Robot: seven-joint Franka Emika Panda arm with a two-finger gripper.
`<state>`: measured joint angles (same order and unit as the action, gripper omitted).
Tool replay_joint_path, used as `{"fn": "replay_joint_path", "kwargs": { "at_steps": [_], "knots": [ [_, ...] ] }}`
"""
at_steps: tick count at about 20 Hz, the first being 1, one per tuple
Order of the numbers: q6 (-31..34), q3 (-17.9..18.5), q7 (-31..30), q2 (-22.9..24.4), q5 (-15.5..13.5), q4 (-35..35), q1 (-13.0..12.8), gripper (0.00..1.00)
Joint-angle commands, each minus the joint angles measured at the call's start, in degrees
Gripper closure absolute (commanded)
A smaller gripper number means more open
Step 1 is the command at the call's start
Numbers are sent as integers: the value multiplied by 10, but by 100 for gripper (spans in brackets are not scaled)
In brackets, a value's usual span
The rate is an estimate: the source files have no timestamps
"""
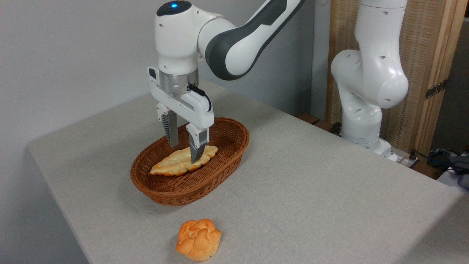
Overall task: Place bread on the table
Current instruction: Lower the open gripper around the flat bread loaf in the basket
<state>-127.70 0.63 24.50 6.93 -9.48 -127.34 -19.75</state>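
Note:
The bread (169, 167), a long pale golden braided loaf, lies inside the brown wicker basket (172, 192) on the table (311, 190). My gripper (185, 154) hangs straight down over the loaf's right half and is open. One finger stands at the loaf's far edge. The other finger is in front of the loaf and hides part of its top. The loaf rests on the basket floor.
A round orange knobbly bun (198, 239) sits on the cloth near the front edge, below the basket. The arm's white base (366, 110) stands at the back right beside a wooden screen. The table's left and front edges are well clear of the basket.

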Motion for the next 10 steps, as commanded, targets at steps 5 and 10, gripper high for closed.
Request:
{"fn": "replay_joint_path", "kwargs": {
  "at_steps": [5, 10],
  "knots": [
    [-35, 6, 3, 13, -5, -38, -8, 0],
    [-35, 7, 20, 13, -5, -45, -8, 0]
  ]
}}
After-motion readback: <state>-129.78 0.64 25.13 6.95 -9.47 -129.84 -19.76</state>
